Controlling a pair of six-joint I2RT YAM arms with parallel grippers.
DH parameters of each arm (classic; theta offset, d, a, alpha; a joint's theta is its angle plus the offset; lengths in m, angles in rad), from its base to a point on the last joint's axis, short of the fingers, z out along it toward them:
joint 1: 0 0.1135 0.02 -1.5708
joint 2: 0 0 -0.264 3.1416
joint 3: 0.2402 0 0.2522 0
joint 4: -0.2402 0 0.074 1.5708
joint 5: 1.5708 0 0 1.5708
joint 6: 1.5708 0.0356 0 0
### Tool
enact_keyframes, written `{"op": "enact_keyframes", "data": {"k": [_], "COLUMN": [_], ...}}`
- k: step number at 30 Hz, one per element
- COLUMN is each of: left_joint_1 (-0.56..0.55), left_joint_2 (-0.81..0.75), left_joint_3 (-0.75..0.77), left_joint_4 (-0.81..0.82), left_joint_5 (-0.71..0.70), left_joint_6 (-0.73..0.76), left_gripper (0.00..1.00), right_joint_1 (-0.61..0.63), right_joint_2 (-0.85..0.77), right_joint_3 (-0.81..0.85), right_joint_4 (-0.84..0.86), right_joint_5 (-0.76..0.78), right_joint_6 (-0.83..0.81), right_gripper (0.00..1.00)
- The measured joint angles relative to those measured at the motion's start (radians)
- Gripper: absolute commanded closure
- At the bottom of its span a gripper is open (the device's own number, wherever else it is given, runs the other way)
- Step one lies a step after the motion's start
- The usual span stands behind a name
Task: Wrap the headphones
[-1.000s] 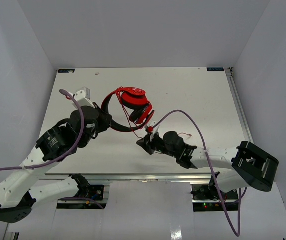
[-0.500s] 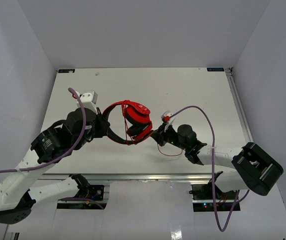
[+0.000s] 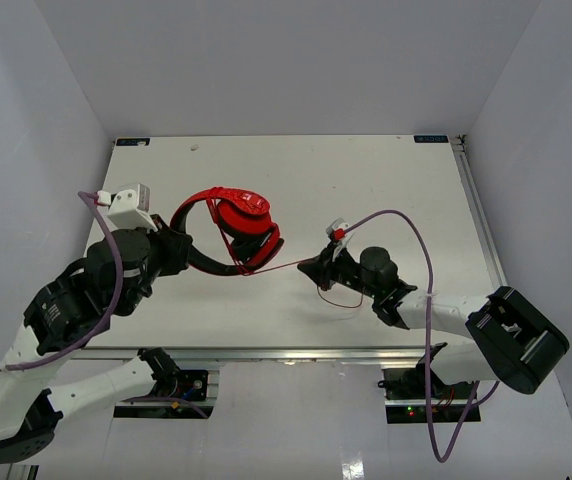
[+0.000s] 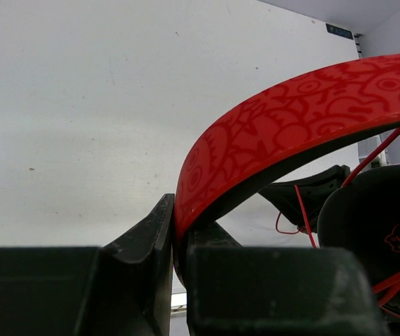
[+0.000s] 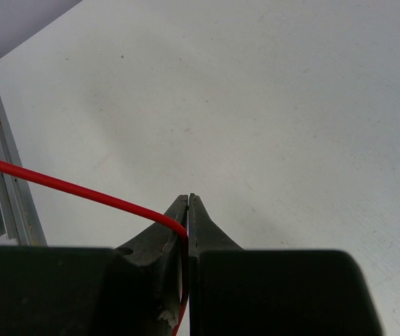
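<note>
The red and black headphones (image 3: 238,222) are held above the table at centre left, earcups to the right. My left gripper (image 3: 178,248) is shut on the patterned red headband (image 4: 291,119); a black earcup pad (image 4: 375,224) shows at the right of the left wrist view. The thin red cable (image 3: 286,265) runs taut from the earcups to my right gripper (image 3: 318,268), which is shut on it. In the right wrist view the cable (image 5: 74,185) comes in from the left and bends down between the closed fingers (image 5: 175,227). A slack loop of cable (image 3: 341,298) lies under the right wrist.
The white table (image 3: 366,180) has a metal rail along its right edge (image 3: 476,210). Grey walls enclose the back and sides. Purple arm cables (image 3: 406,222) arc over both arms.
</note>
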Motion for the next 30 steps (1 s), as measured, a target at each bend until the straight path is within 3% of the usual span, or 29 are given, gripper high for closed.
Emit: {"op": "enact_keyframes", "data": {"k": [4,8,14,21,30], "left_joint_1": [0.001,0.002,0.001,0.002,-0.038], "left_joint_2": [-0.011,0.034,0.18,0.294,0.377], "left_joint_3": [0.0,0.0,-0.011,-0.037,-0.095], "left_joint_4": [0.025,0.057,0.028,-0.01,0.098], "left_joint_5": [0.052,0.261,0.482,0.369,0.208], "left_joint_6": [0.032,0.149,0.302,0.4,0.55], "left_gripper": [1.0,1.0,1.0,1.0,1.0], "right_joint_1": [-0.001,-0.015,-0.083,-0.123,-0.132], "right_joint_2": [0.0,-0.019,-0.17,-0.284,-0.209], "right_joint_3": [0.0,0.012,0.112,0.372,0.558], "right_joint_4": [0.0,-0.045,-0.306,-0.651,-0.961], "right_joint_5": [-0.01,-0.012,0.032,0.035,-0.058], "right_joint_6": [0.001,-0.001,-0.003,-0.047,-0.105], "right_gripper": [0.92,0.92,0.92,0.92,0.92]}}
